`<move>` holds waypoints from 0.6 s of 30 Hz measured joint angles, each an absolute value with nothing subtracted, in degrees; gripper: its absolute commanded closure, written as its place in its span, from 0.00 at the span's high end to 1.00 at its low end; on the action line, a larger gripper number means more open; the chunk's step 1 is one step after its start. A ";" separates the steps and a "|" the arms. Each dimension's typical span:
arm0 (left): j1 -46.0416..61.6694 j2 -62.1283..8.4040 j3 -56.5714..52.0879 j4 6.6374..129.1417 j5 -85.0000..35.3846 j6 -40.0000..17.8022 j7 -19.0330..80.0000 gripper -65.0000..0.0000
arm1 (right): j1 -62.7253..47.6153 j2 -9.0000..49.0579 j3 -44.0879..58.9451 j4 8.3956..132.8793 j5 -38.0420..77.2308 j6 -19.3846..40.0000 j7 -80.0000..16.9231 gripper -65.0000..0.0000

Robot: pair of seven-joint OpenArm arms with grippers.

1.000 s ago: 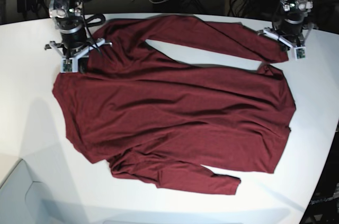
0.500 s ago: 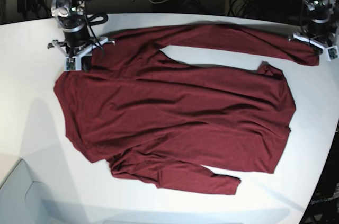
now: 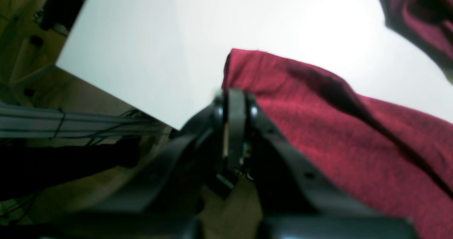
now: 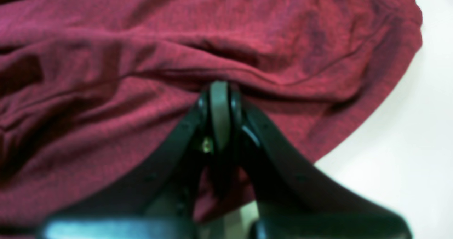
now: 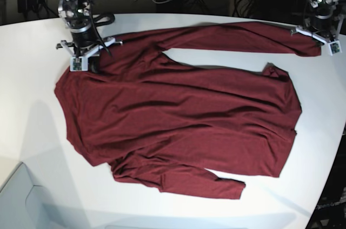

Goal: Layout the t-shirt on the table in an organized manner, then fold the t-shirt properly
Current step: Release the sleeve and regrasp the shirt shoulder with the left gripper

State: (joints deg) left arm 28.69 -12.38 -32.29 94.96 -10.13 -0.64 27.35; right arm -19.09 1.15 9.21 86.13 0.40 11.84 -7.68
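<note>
Here, white table (image 5: 32, 99) under spread t-shirt (image 5: 178, 115), both grippers, left gripper (image 5: 318, 38), right gripper (image 5: 81, 58), clamped on cloth.

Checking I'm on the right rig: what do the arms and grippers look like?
Both arms are black and silver with black cables. The left gripper and right gripper have black curved fingers and pale grey brackets carrying small green-marked camera modules.

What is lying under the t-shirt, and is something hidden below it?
Only the white table shows around the t-shirt, which lies spread on it. Whatever is beneath the cloth itself is covered and cannot be seen.
</note>
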 measured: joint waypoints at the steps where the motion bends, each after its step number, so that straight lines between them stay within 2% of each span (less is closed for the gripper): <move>1: 28.69 -12.49 -31.70 94.96 -10.07 -0.62 27.33 0.00 | -19.18 1.32 9.23 86.15 0.40 11.81 -7.66 0.00; 13: 27.79 -12.36 -30.55 95.02 -10.22 -0.82 27.42 0.01 | -20.53 1.28 12.69 86.35 0.43 12.03 -6.81 0.00; 15: 26.96 -12.49 -30.65 95.07 -10.13 -0.78 27.11 0.06 | -20.53 1.28 12.69 86.35 0.43 12.03 -6.87 0.00; 18: 26.87 -12.51 -30.65 95.26 -10.11 -0.82 27.00 0.20 | -20.49 1.30 12.58 86.35 0.43 12.01 -6.96 0.00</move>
